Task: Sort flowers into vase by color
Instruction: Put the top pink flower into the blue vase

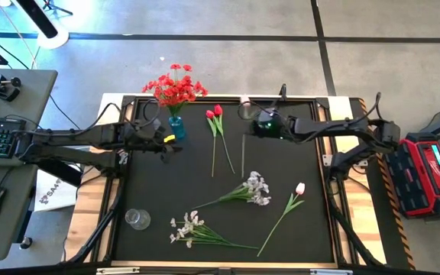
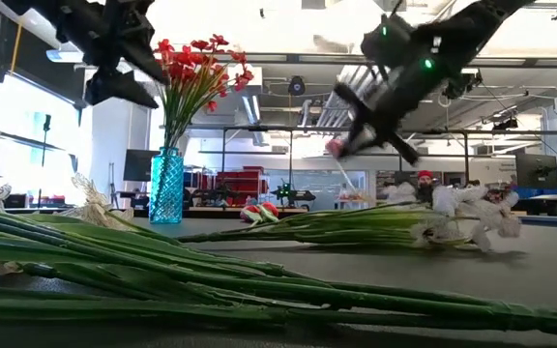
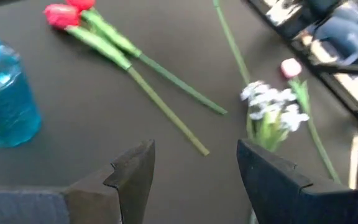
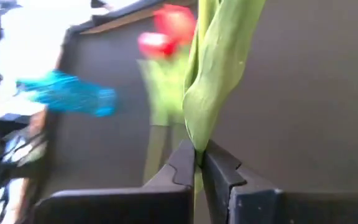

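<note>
While the right gripper (image 4: 199, 163) clamps one tulip stem (image 4: 219, 68), left gripper (image 3: 191, 177) open, two red tulips (image 1: 215, 113), two white sprays (image 1: 257, 188)

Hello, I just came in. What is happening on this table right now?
Two robot arms are sorting artificial flowers. The right tool is shut on a tulip stem, lifted above the black mat. The left tool is open beside the blue vase, which already holds red flowers. Two red tulips, a pale pink tulip, two white sprays and a clear glass lie on the mat.
</note>
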Controlling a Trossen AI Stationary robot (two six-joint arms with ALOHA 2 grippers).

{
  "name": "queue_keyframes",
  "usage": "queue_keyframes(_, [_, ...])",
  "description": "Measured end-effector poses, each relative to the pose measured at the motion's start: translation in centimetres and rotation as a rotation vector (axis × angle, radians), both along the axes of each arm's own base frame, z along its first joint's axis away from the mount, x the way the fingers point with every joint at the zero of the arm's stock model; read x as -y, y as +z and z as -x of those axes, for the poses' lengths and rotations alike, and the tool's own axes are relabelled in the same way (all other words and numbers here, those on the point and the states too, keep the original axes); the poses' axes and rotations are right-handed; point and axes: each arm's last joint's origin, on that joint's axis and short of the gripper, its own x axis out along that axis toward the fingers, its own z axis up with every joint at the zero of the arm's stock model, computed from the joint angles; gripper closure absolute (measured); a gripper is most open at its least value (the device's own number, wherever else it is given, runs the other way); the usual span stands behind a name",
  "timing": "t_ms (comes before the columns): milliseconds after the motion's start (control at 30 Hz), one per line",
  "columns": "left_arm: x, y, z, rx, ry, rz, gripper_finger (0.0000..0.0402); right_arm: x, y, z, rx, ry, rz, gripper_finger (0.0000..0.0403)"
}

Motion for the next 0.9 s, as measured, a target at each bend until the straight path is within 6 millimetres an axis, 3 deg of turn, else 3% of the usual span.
queue_keyframes(267, [0.6,1.4,-1.0,0.172,-0.030,-0.024,0.0188,-2.1,4.9,-2.9,0.169,0.380,0.501,0.0402])
queue_keyframes(433, [1.0,2.3,-1.7,0.280,-0.066,-0.051,0.0188,-3.6,6.9,-3.8,0.275,0.646,0.745,0.0402])
queue_keyframes(633, [1.9,3.0,-3.7,0.405,-0.150,-0.144,0.0188,-4.1,7.7,-4.0,0.343,0.843,0.824,0.0402])
queue_keyframes(900, [2.3,2.9,-7.4,0.582,-0.188,-0.269,0.0188,-4.3,7.8,-4.0,0.368,0.896,0.859,0.0402])
